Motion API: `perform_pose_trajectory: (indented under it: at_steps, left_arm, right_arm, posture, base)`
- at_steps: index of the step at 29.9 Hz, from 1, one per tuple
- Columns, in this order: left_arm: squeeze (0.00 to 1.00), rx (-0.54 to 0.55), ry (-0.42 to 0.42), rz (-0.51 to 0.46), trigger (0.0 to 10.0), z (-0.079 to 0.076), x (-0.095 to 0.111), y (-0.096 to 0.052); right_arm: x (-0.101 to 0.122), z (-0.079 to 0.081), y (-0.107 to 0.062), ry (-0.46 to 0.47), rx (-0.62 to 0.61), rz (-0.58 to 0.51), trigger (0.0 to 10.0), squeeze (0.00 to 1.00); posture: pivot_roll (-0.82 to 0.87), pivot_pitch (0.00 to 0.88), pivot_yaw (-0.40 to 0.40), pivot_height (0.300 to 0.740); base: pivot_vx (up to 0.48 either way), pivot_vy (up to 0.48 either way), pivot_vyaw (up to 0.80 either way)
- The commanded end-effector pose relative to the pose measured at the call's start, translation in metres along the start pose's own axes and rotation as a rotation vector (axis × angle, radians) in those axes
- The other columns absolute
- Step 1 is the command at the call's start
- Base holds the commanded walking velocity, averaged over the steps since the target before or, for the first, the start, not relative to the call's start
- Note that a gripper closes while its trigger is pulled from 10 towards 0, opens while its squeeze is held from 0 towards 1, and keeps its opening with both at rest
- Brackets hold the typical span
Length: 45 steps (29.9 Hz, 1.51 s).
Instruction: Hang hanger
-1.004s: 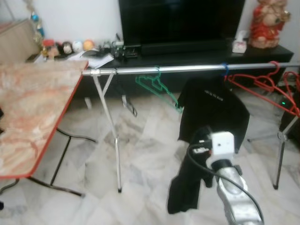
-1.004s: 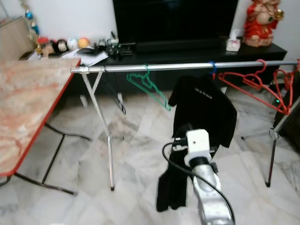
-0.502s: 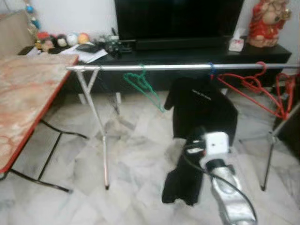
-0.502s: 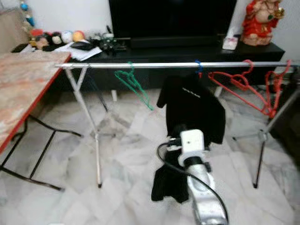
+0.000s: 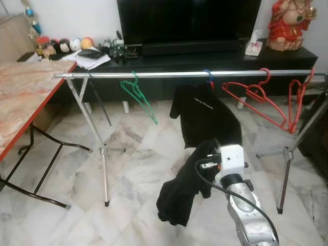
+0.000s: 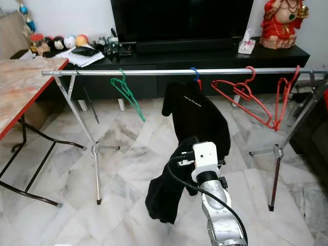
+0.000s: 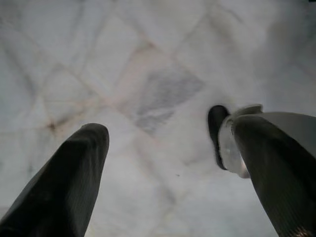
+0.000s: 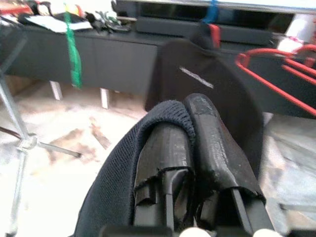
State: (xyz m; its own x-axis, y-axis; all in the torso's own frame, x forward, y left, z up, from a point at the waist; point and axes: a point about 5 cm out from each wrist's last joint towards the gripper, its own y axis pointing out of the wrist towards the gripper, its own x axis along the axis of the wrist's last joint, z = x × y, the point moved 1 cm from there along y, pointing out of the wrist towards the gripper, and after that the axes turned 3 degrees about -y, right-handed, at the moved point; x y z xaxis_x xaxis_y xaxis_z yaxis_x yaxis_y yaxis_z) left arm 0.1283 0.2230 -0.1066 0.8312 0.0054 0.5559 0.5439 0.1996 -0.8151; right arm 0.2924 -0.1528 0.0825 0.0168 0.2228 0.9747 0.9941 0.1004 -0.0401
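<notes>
Right hand (image 6: 190, 154), dark garment (image 6: 166, 192), now nearer rail (image 6: 154, 72)

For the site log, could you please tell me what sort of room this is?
Most likely a home living room used for laundry: a large television on a low black cabinet, a marble-tiled floor, and a metal clothes rail with hangers and a black shirt.

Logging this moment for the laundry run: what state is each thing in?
Right tool: shut on a dark fabric garment, held above the floor.
Left tool: open, over the marble floor.
Black T-shirt: hanging on the silver metal rail.
Green plastic hanger: hanging bare, tilted.
Red plastic hangers: hanging bare.
Black television: screen dark.
</notes>
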Motion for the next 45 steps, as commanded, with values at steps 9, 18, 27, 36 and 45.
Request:
perform_pose_trajectory:
  at_steps: [9,18,27,36,45]
  left_arm:
    - [0.00,0.009,0.008,0.023,10.0,0.003,-0.007,-0.002]
    - [0.00,0.032,-0.017,0.001,10.0,0.004,-0.003,-0.001]
    - [0.00,0.126,-0.103,-0.339,10.0,0.009,0.061,0.002]
    - [0.00,0.104,-0.048,-0.748,10.0,-0.001,0.122,-0.024]
    - [0.00,0.137,-0.045,-1.020,10.0,0.005,0.172,-0.061]
  right_arm:
    - [0.011,-0.003,0.005,0.010,-0.012,-0.052,10.0,0.00]
    - [0.011,-0.004,0.006,0.004,0.001,-0.052,10.0,0.00]
    - [0.012,-0.014,0.015,-0.045,0.046,-0.050,10.0,0.00]
    - [0.002,-0.022,0.029,-0.053,0.021,-0.014,10.0,0.00]
    - [-0.037,-0.020,0.016,-0.029,0.010,0.113,10.0,0.00]
  posture:
    - [-0.18,0.000,0.058,0.740]
    - [-0.18,0.000,0.042,0.740]
    - [-0.13,0.000,-0.037,0.740]
    - [-0.15,0.000,-0.015,0.740]
    - [-0.15,0.000,0.004,0.740]
  base:
    - [0.000,-0.267,0.00]
    - [0.000,0.000,0.00]
    - [0.000,0.000,0.00]
    - [0.000,0.000,0.00]
    - [0.000,0.000,0.00]
